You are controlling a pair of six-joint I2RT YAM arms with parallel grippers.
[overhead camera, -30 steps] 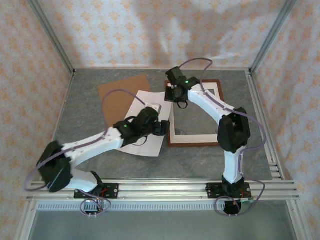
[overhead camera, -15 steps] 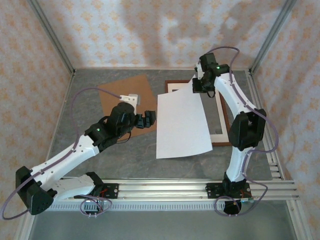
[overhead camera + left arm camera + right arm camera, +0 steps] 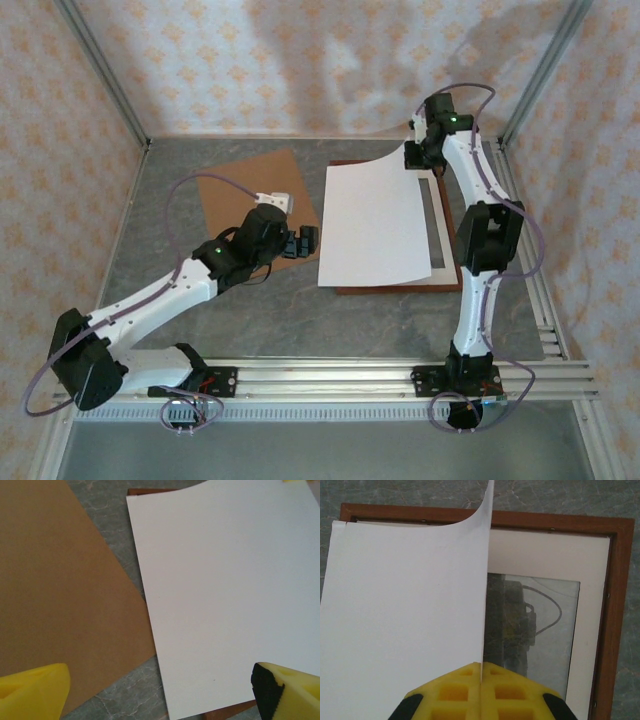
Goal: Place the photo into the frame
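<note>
Right pincer [image 3: 481,672] pinching photo [image 3: 405,605] (blank side), left pincer [image 3: 160,690] wide, seemingly empty

White links [image 3: 150,300], black joints [image 3: 485,237], lilac cables [image 3: 205,178]

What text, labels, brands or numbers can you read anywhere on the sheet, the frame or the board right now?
None can be read.
The photo shows only its blank white back.
The frame, its white mat and the brown backing board carry no print that I can see.
The wallpaper has a repeated ornament, no letters.
</note>
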